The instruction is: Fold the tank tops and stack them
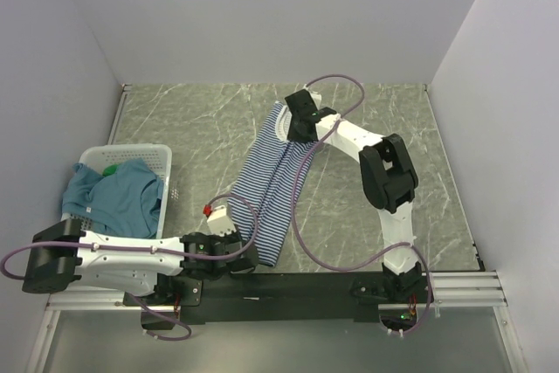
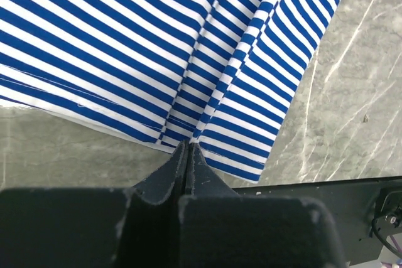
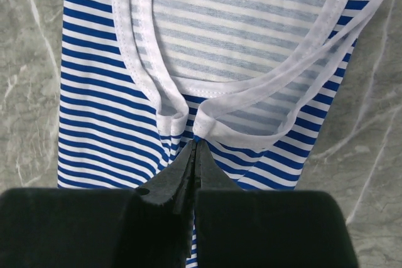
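Striped tank top (image 1: 269,189) lies stretched along the middle of the table (image 1: 376,120). The left gripper (image 2: 188,150) is clamped on its near hem and the right gripper (image 3: 195,145) on its far neckline. The teal top (image 1: 118,200) and green top (image 1: 109,169) sit in the basket (image 1: 140,148) on the left.

Navy-and-white striped tank top (image 1: 269,185): stretched long across marble table (image 1: 192,128), gathered lengthwise, white-trimmed neckline far, hem near. Teal-blue tank top (image 1: 118,200): crumpled in white basket (image 1: 131,148). Green tank top (image 1: 109,169): scrap showing beside teal.
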You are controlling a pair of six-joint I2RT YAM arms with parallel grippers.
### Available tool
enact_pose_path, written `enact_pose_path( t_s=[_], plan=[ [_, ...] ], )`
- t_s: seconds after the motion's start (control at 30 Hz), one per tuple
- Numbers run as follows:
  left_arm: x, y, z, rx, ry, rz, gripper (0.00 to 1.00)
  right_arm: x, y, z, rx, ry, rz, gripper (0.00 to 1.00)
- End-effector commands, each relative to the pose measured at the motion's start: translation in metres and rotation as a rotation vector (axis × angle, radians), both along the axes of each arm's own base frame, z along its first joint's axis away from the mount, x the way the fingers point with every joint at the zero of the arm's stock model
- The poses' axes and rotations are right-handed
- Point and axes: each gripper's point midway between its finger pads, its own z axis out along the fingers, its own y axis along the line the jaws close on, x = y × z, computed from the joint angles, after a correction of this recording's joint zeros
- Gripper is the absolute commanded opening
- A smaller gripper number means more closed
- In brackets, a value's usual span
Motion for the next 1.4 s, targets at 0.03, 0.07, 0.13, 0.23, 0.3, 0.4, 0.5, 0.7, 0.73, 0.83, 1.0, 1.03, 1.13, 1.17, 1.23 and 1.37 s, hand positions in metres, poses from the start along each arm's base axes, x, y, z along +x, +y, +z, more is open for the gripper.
enact_pose_path(
  t_s=[0.03, 0.07, 0.13, 0.23, 0.3, 0.4, 0.5, 0.7, 0.73, 0.83, 1.0, 1.03, 1.13, 1.17, 1.23, 1.37],
  plan=[
    [-0.002, 0.014, -0.007, 0.033, 0.025, 0.019, 0.0, 0.024, -0.001, 0.015, -0.028, -0.072, -0.03, 0.0],
    [-0.002, 0.015, -0.007, 0.035, 0.025, 0.022, 0.01, 0.024, 0.001, 0.016, -0.027, -0.074, -0.027, 0.0],
    [-0.001, 0.016, -0.006, 0.035, 0.022, 0.028, 0.01, 0.025, 0.001, 0.012, -0.025, -0.068, -0.027, 0.0],
    [0.001, 0.018, -0.005, 0.04, 0.019, 0.03, 0.01, 0.025, 0.003, 0.009, -0.02, -0.065, -0.026, 0.0],
    [0.002, 0.02, -0.005, 0.047, 0.02, 0.035, 0.01, 0.025, 0.004, 0.008, -0.014, -0.065, -0.024, 0.0],
    [0.003, 0.024, -0.006, 0.055, 0.021, 0.044, 0.01, 0.027, 0.005, 0.01, -0.01, -0.075, -0.022, 0.0],
    [0.003, 0.024, -0.007, 0.05, 0.023, 0.035, 0.01, 0.028, 0.007, 0.011, -0.006, -0.08, -0.014, 0.0],
    [0.003, 0.024, -0.009, 0.062, 0.032, 0.031, 0.01, 0.029, 0.016, 0.008, -0.001, -0.076, 0.02, 0.05],
    [0.003, 0.024, -0.009, 0.065, 0.032, 0.03, 0.0, 0.029, 0.017, 0.009, 0.001, -0.079, 0.026, 0.06],
    [0.004, 0.025, -0.007, 0.066, 0.03, 0.031, 0.01, 0.029, 0.024, 0.012, 0.017, -0.091, 0.049, 0.11],
    [0.003, 0.023, -0.004, 0.063, 0.026, 0.016, 0.14, 0.031, 0.029, 0.019, 0.025, -0.101, 0.081, 0.3],
    [0.004, 0.022, -0.001, 0.053, 0.024, 0.016, 0.18, 0.031, 0.03, 0.022, 0.022, -0.106, 0.086, 0.39],
    [0.005, 0.021, 0.008, 0.034, 0.013, 0.018, 0.35, 0.027, 0.025, 0.035, 0.024, -0.129, 0.088, 0.5],
    [0.006, 0.023, 0.01, 0.039, 0.008, 0.02, 0.38, 0.027, 0.023, 0.038, 0.026, -0.138, 0.084, 0.5],
    [0.009, 0.023, 0.021, 0.021, -0.011, 0.027, 0.4, 0.025, 0.018, 0.055, 0.021, -0.174, 0.071, 0.51],
    [0.015, 0.023, 0.039, 0.007, -0.054, 0.026, 0.38, 0.021, -0.001, 0.072, 0.007, -0.209, 0.017, 0.51]
  ],
)
